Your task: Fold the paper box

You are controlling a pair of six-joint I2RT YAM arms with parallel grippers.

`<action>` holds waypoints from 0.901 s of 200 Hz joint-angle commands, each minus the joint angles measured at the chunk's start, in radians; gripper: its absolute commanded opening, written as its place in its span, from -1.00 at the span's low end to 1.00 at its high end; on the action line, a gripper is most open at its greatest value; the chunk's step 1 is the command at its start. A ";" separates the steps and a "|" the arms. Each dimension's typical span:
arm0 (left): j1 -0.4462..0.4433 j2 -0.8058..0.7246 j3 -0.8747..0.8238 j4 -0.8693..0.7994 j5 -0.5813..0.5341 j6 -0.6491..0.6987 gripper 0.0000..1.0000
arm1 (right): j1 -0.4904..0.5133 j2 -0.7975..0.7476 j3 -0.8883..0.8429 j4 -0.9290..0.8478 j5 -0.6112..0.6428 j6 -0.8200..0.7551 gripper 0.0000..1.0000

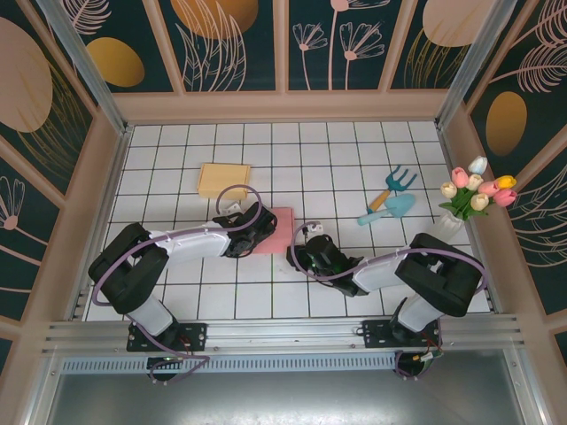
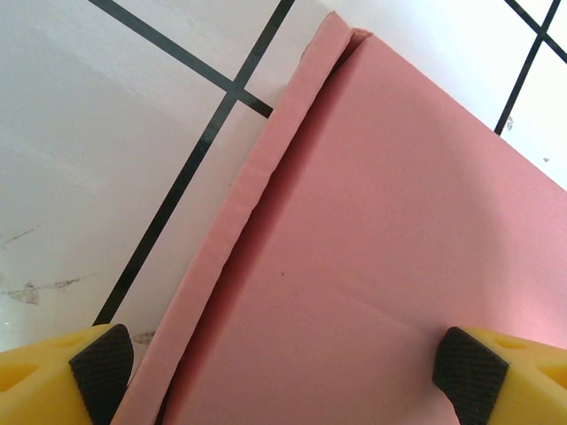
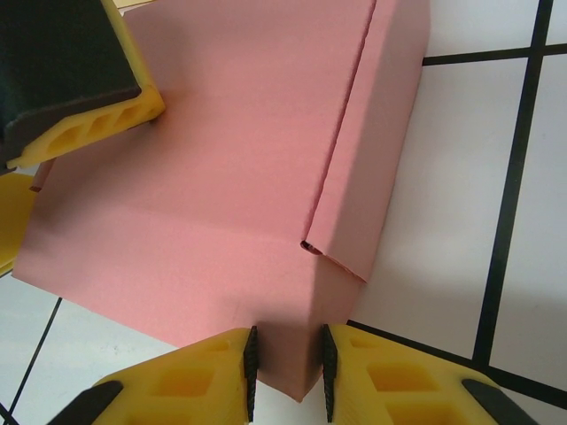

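Right end effector (image 3: 285, 372) pinching pink paper box (image 3: 204, 168) corner, likely to raise that flap; left end effector (image 2: 285, 370) spread wide astride the folded edge, probably to steady it

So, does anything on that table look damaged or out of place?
Nothing is spilled. The pink paper box lies flat, only partly folded. One side flap has a wavy, slightly crumpled edge, and the right tool pinches a corner.
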 commanded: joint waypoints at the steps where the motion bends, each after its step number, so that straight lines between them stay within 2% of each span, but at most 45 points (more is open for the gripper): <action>1: 0.004 0.071 -0.045 -0.151 0.041 0.016 0.83 | 0.008 0.010 0.010 -0.059 0.066 -0.015 -0.40; 134: 0.004 0.071 -0.044 -0.154 0.037 0.018 0.84 | 0.007 0.009 -0.001 -0.065 0.117 -0.027 -0.44; 180: 0.004 0.107 -0.046 -0.139 0.047 0.023 0.84 | 0.007 0.051 -0.016 -0.002 0.120 -0.056 -0.45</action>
